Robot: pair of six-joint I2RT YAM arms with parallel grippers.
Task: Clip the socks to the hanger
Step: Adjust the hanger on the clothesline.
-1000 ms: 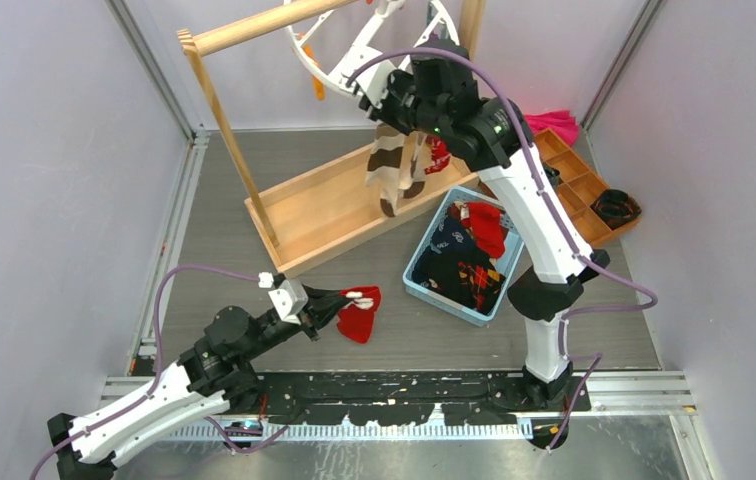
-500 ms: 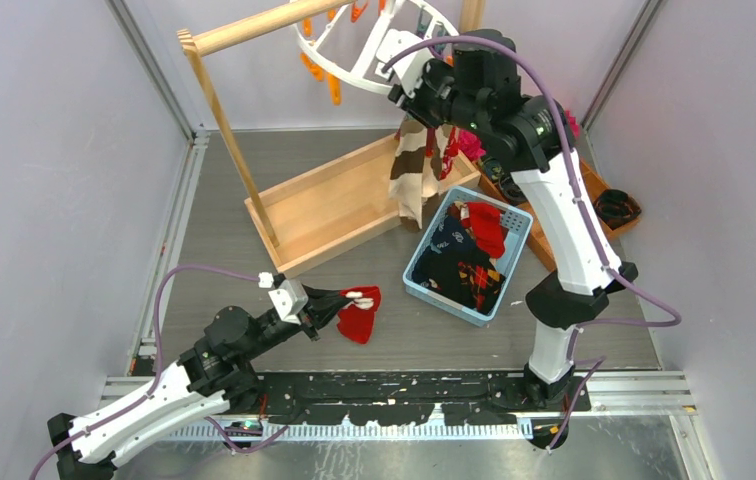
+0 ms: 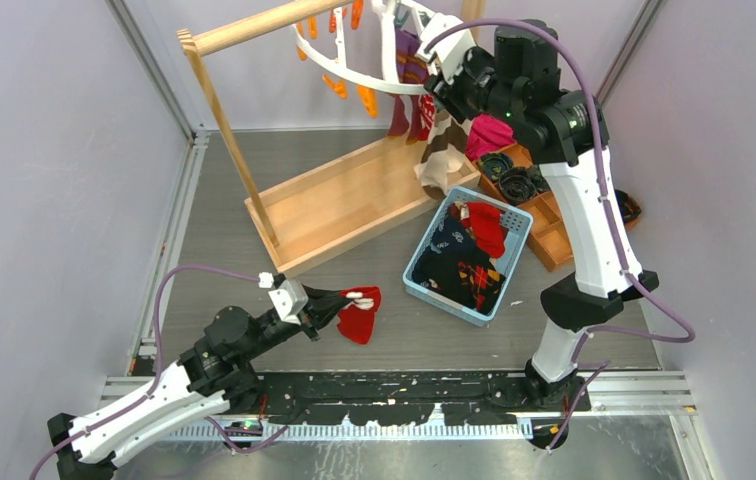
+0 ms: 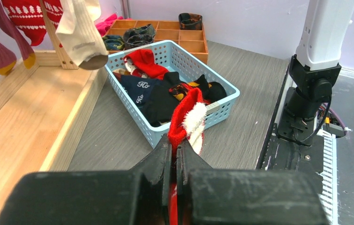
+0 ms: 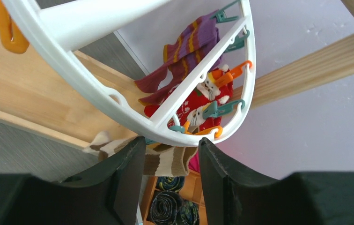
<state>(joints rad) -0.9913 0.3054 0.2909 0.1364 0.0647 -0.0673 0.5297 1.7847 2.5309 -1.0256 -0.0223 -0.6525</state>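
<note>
Socks in play: a red sock (image 3: 359,318) with a fluffy white cuff, low at the front left, just off the near left corner of the blue basket (image 3: 419,262). It is pinched in the left gripper (image 3: 347,299). In the left wrist view the two fingers are pressed together on the red fabric (image 4: 188,119), and the cuff stands up above the tips; the sock's lower part is hidden behind the fingers. The left arm lies low and stretched along the table, pointing toward the basket. Further right is the wooden rack (image 3: 334,205), with the white hanger (image 3: 349,72) hanging from its top bar. The hanger's upper part is cut off by the frame edge. Orange clips (image 3: 367,100) dangle from the ring, and a purple striped sock (image 3: 401,110) is already clipped on. At the right, a brown-and-cream sock (image 3: 437,165) hangs limp between the rack and the basket, clipped to the hanger and released by the right gripper (image 3: 446,98). From above, the jaws are hard to make out under the wrist. The right wrist view shows the fingers on either side of the bunched striped cuff (image 5: 163,159), right under the hanger's rim (image 5: 95,89); the toe end is out of sight. The right arm is raised high and reaches back toward the hanger. A compartment tray (image 3: 554,240) sits behind the arm.
</note>
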